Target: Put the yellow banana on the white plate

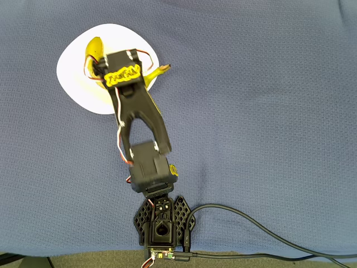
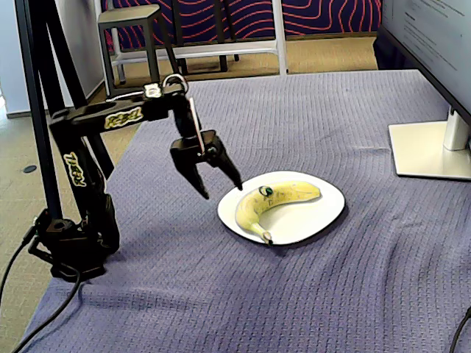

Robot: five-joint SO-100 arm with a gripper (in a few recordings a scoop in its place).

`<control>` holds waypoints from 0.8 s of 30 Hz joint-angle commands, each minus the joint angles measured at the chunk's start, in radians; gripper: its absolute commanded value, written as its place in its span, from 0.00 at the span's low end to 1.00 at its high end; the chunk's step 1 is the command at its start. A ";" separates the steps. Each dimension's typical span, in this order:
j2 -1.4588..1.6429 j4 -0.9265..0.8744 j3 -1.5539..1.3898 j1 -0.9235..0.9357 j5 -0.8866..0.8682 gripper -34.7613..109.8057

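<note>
The white plate (image 2: 324, 213) looks glossy and smooth, maybe ceramic, though this is hard to tell. The yellow banana (image 2: 276, 202) has matt skin with a small shiny sticker. The table is covered by a blue-grey cloth (image 2: 331, 118) with a rough woven texture. The arm (image 2: 110, 121) seems matt black plastic.

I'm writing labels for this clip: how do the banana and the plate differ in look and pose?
The banana is yellow and curved; the plate is plain white and rounded. The banana is narrower and shorter than the plate is wide. The banana lies on the plate, while the plate sits flat on the cloth. Both rest apart from the open gripper.
</note>
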State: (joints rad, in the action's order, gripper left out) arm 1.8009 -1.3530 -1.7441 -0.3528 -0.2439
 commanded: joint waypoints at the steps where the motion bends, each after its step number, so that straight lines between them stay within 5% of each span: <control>1: 0.183 0.052 -0.169 0.067 0.066 0.37; 24: 0.793 0.222 -0.857 0.267 0.382 0.24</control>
State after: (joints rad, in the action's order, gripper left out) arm 2.4743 -1.1397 -2.5495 -0.1089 0.0951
